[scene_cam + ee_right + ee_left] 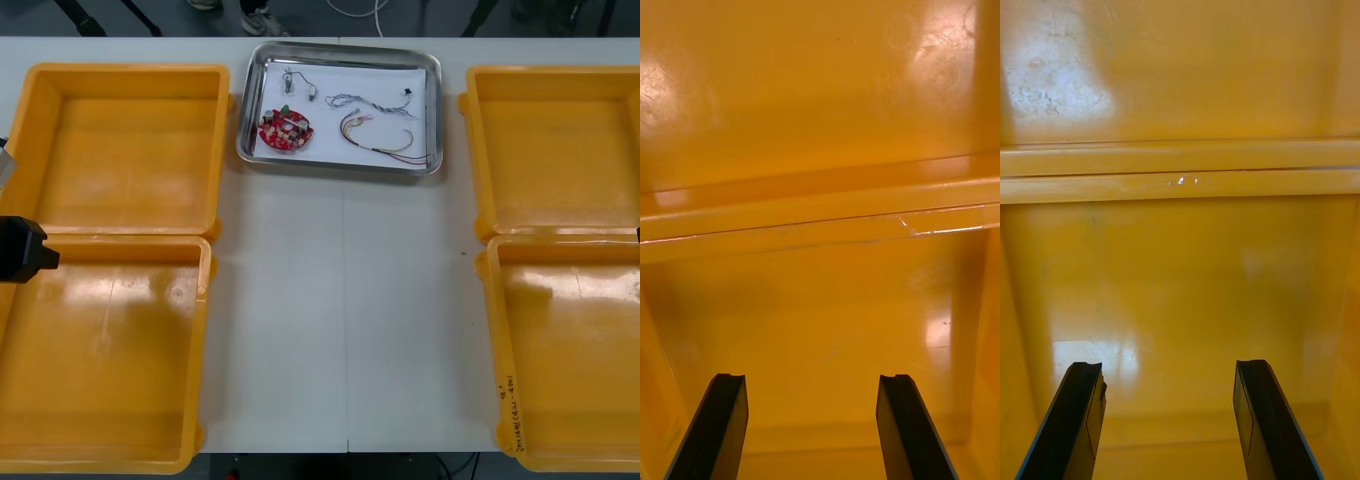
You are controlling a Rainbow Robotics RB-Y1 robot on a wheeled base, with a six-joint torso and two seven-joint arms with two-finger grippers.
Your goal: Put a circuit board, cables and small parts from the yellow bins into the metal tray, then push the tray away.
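Loaded metal tray [340,166] holds circuit board [285,130], cables [375,135]; both jaws wide, empty, over yellow bins [125,70]; push squarely on near rim

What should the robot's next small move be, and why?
Probably none, I think, beyond leaving both arms parked: the metal tray already sits near the table's far edge, holding the circuit board, cables and small metal parts; the four yellow bins look bare, and both arms' jaws stand open over bin floors.
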